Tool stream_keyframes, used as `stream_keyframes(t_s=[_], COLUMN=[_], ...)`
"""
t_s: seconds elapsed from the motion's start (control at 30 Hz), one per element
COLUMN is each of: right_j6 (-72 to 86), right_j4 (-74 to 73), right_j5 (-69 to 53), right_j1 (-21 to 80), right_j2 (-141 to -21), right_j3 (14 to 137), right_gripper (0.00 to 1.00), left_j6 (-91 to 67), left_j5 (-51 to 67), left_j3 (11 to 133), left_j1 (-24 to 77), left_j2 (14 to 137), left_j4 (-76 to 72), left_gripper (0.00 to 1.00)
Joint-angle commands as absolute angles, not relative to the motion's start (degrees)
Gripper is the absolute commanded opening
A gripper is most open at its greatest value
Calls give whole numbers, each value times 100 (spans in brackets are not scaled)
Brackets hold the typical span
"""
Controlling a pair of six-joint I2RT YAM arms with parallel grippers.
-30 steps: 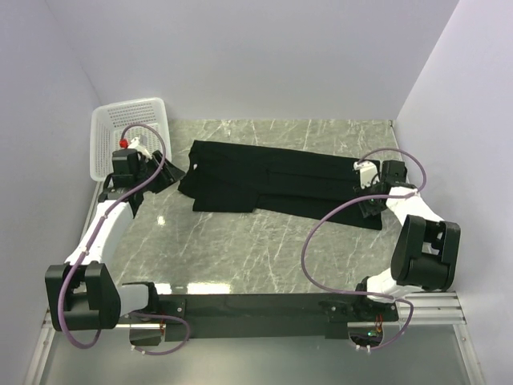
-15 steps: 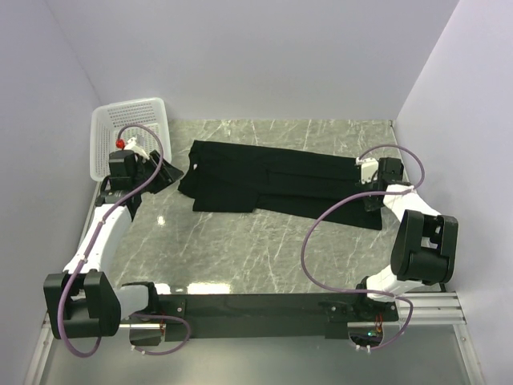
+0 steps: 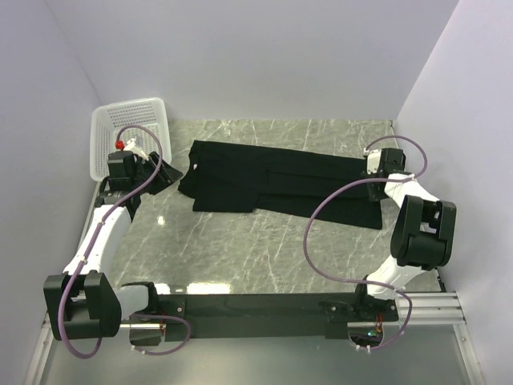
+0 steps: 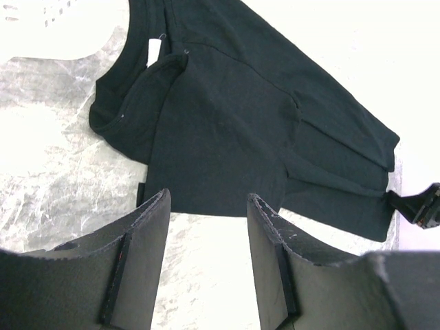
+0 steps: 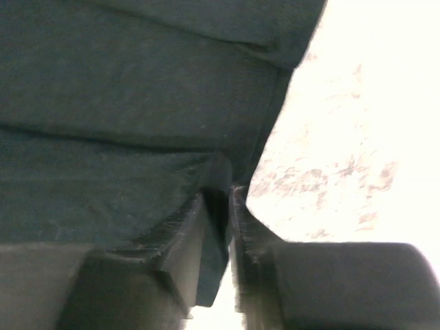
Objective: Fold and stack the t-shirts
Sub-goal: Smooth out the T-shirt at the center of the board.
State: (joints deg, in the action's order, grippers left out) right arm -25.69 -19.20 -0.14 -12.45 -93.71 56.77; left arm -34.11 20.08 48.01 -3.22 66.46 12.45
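Right gripper [image 5: 225, 196] pinches the t-shirt [image 3: 264, 180] hem near the worktop's [image 3: 240, 249] right edge, so we lift slowly (one layer may slip). Left gripper [image 4: 206, 206] hovers half open, empty.

One black t-shirt [image 3: 272, 180] lies flat on the marble tabletop [image 3: 240, 249], stretched left to right across the far half, with its sides folded in so it reads as a long band with layered edges. The collar [image 4: 117, 120] end is at the left, neck opening up and the white label [image 4: 153, 52] showing inside, and the bottom hem is at the right end. That hem corner is bunched and pinched between the fingers of my right claw [image 5: 227, 199]; the rest lies slack with few creases.
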Motion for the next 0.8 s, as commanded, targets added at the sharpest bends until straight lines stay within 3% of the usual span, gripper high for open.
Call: stream_keyframes(t_s=[0.0,0.1,0.47,0.57,0.67,0.77], right_j6=[-2320,-2276,-2162,-2319,-2741,-2804], right_j4=[-1749,-1705,-1661,-1818,-2468,-2864], right_j5=[369,422,502,-242,-1165,-1248], right_j1=[-1327,-1362,-1626,-1679,-1696,-1696], right_j2=[-9553,-9527,-9237,-9167,-9307,-9755], right_j3=[6038,6056,6108,6091,6336,6660], right_gripper=[40,50,50,44,28,11], left_j6=[-3340,-3314,-3296,-3278,-3226,-3112], left_j5=[2145,2127,2074,2144,2232,2320], left_j3=[4913,4939,4957,4931,4904,4878], left_j1=[-352,-369,-369,-378,-369,-369], left_j2=[6530,6495,6486,6486,6434,6390], left_j4=[1283,1327,1450,1485,1529,1652], left_gripper=[54,54,56,56,56,56])
